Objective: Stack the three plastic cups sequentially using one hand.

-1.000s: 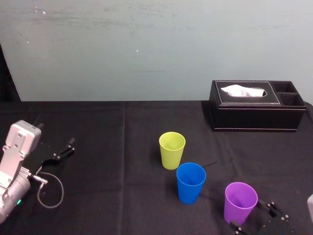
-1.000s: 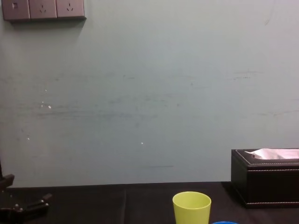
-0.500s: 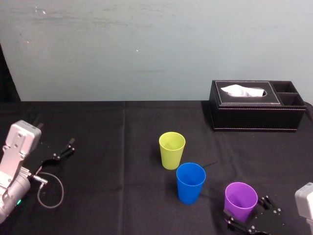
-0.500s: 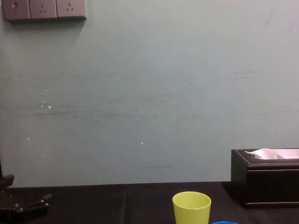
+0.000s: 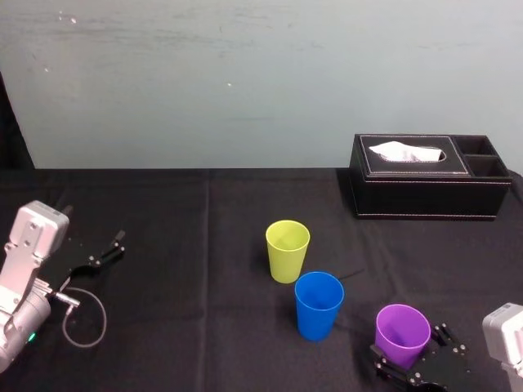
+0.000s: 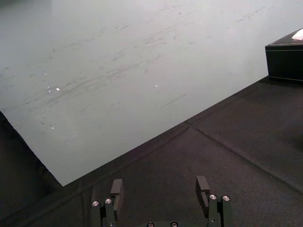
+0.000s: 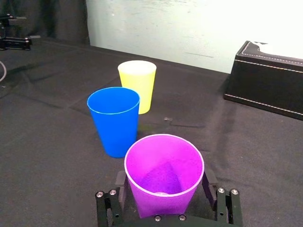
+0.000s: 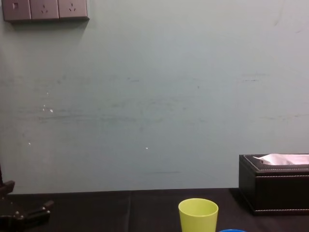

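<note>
The yellow-green cup [image 5: 287, 249], blue cup [image 5: 318, 306] and purple cup [image 5: 401, 336] stand upright, empty and apart. The right gripper [image 7: 164, 178] has its fingers [image 7: 207, 182] spread either side of the purple cup, and the right wrist view reveals slim gaps there. The left gripper [image 6: 158, 187] rests open and empty at far left. The tissue box [image 5: 425, 196] holds white tissue [image 5: 404, 152].

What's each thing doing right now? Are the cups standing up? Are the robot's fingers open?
Purple cup: upright, empty, unstacked.
Blue cup: upright, empty, unstacked.
Yellow-green cup: upright, empty, unstacked.
Right gripper: open, fingers either side of the purple cup.
Left gripper: open, holding nothing, parked on the robot's left.
Tissue box: white tissue poking out on top.
</note>
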Tool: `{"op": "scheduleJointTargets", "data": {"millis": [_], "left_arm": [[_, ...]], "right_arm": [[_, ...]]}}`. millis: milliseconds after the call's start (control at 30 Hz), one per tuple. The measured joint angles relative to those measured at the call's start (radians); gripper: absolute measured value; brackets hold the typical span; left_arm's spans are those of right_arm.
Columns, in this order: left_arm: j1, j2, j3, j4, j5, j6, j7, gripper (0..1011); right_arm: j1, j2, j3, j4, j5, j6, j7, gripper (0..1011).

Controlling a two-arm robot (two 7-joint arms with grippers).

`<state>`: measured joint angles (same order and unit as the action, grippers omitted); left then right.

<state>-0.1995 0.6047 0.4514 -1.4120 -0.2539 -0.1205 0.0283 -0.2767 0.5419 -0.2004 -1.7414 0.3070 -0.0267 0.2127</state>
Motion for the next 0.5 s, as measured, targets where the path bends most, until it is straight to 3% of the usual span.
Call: {"op": "scheduleJointTargets", "data": {"millis": [167,500], "left_arm": [[0.0,0.0,0.0,0.0,0.0,0.0,0.0,1000],[0.0,0.0,0.0,0.0,0.0,0.0,0.0,1000]], "right_arm": [[-0.001,0.002,0.0,-0.001,0.002,0.0,0.0,996],[-0.002,0.004,0.001,-0.003,0.006,-0.001,0.001,768]]}}
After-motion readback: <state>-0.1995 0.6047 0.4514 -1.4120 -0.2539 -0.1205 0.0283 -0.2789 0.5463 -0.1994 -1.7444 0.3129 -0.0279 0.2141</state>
